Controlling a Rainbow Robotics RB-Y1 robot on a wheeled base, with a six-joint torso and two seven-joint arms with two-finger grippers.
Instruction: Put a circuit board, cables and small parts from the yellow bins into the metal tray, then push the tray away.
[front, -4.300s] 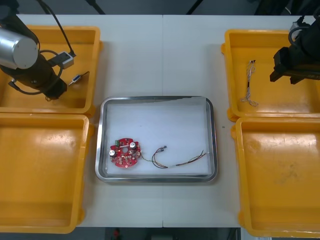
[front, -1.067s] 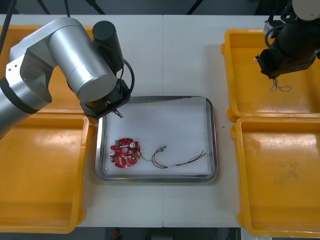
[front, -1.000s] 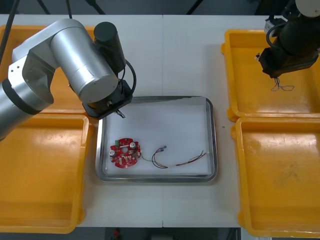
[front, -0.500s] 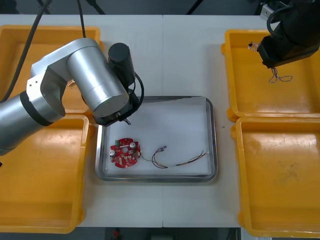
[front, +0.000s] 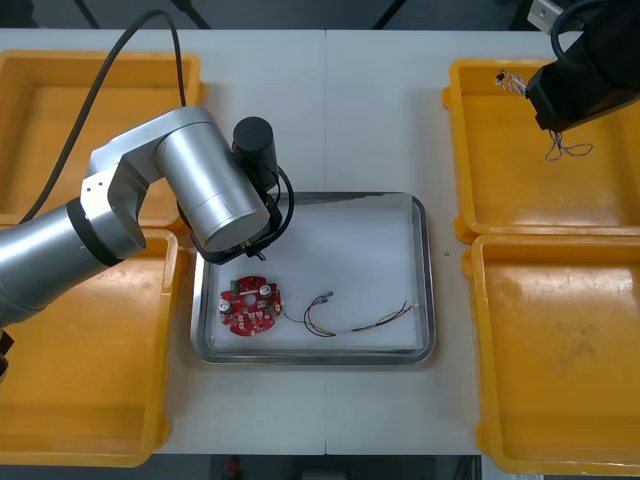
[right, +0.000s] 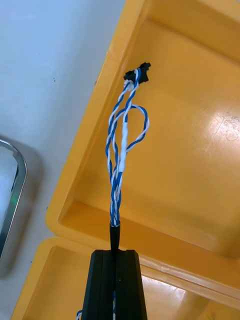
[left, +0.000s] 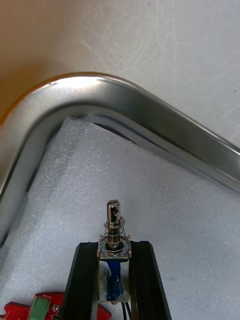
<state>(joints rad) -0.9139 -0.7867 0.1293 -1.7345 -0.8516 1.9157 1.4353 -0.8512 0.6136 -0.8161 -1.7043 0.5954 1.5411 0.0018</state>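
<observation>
Table (front: 330, 110), 4 yellow bins (front: 60, 340): left end effector (left: 114, 248) clamps 1 small metal part (left: 114, 222), right end effector (right: 115, 256) 1 cable (right: 120, 150).

A pale table (front: 380, 110) with a middle seam meets a dark floor (front: 300, 12), possibly crossed by stand legs.

Light table (front: 385, 115), seam (front: 325, 100) down its middle, dark floor (front: 300, 12) beyond far edge
</observation>
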